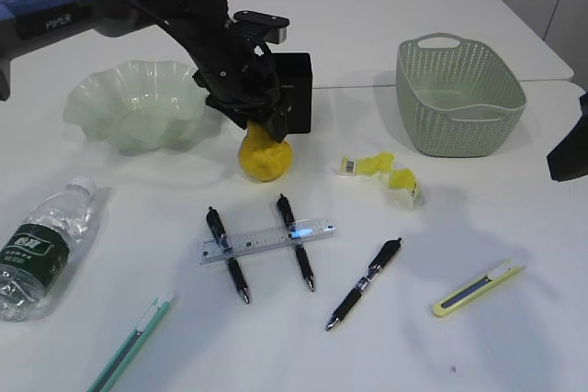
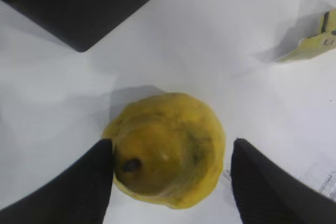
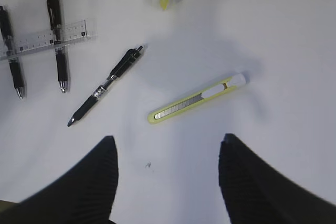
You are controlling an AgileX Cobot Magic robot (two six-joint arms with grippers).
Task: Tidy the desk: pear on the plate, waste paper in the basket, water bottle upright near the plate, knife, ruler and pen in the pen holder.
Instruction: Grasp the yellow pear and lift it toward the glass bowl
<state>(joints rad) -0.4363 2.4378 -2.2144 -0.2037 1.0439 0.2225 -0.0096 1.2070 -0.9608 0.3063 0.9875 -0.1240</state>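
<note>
The pear (image 2: 168, 150) sits on the worktop (image 1: 478, 254) just in front of the black pen holder (image 1: 296, 91), at about five o'clock from the plate (image 1: 138, 103). The left pincer (image 2: 170, 182) straddles it with jaws spread; the left finger looks to be touching the skin and the right one stands apart, so it has not yet closed. The fruit looks firm, rounded and fairly heavy, with smooth skin that could slip. A hold across its widest part, below the stem end, seems safest, with moderate squeeze to avoid bruising.

The right pincer (image 3: 168, 182) hangs open over bare worktop, the yellow knife (image 3: 198, 98) at twelve o'clock from it and a pen (image 3: 105, 85) at ten.

The plate, a wavy translucent dish, holds nothing. The green basket (image 1: 459, 98) at the two o'clock side of the worktop appears empty, though its floor is only partly visible. The holder's inside cannot be seen. The waste paper (image 1: 386, 176) lies between pear and basket.
</note>
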